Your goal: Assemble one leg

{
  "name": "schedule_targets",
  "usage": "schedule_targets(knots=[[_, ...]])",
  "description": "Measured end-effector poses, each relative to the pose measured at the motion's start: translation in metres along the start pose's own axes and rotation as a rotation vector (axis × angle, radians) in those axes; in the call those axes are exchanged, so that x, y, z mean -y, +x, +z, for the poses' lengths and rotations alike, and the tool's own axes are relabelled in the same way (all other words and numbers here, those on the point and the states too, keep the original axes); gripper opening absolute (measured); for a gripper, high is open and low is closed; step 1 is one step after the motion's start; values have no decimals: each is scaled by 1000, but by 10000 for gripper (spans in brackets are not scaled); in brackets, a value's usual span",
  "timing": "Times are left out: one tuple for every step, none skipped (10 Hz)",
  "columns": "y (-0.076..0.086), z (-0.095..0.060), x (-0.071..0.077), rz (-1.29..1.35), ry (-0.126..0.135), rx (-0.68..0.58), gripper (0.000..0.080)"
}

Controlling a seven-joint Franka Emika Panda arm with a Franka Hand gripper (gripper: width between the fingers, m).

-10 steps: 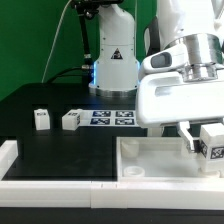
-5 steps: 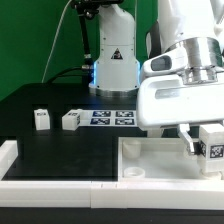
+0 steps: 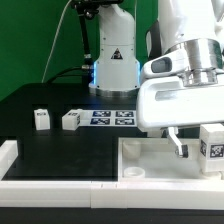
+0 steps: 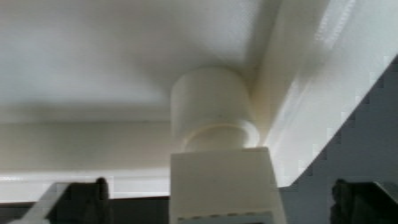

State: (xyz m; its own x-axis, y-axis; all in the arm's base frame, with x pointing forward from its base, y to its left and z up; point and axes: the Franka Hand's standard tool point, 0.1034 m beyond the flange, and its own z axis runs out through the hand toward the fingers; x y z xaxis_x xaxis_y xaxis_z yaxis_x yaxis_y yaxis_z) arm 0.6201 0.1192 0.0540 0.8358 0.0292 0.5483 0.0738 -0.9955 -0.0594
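The jaws stand wide, one on each side of the leg (image 4: 221, 140), with a clear gap to it on both sides, so they hold nothing. In the exterior view only one of the dark fingers (image 3: 178, 145) shows. It hangs below the arm's big white head and just beside the leg (image 3: 213, 142), on the exterior view's left of it.

The leg stands upright inside the white tray (image 3: 150, 172), which lies at the near right corner of the black tabletop (image 3: 60, 145). The leg's square tag faces the exterior camera. In the wrist view the leg sits close in a corner of the tray, where two rim walls meet.

Two more legs (image 3: 41, 119) (image 3: 71, 120) lie well apart from the tray, toward the left side of the tabletop. The marker board (image 3: 112, 117) lies just beside the second of them, in front of the arm's base (image 3: 115, 65) at the far edge.
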Motion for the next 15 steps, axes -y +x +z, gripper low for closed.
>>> schedule_targets(knots=[[0, 0, 0, -1, 0, 0, 647], [0, 0, 0, -1, 0, 0, 647], [0, 0, 0, -1, 0, 0, 647], [1, -2, -1, -6, 0, 5, 649], [10, -13, -2, -18, 0, 2, 649], [16, -23, -3, -21, 1, -3, 649], [20, -29, -5, -26, 0, -7, 649], [23, -33, -5, -25, 2, 15, 649], [29, -39, -6, -22, 5, 45, 649], [29, -38, -6, -23, 4, 30, 649], [26, -36, -6, -23, 4, 38, 649], [20, -34, -4, -22, 11, 121, 649], [17, -36, -1, -19, 24, 249, 649], [19, -38, 1, -16, 33, 341, 649], [21, -37, -1, -18, 36, 403, 649]])
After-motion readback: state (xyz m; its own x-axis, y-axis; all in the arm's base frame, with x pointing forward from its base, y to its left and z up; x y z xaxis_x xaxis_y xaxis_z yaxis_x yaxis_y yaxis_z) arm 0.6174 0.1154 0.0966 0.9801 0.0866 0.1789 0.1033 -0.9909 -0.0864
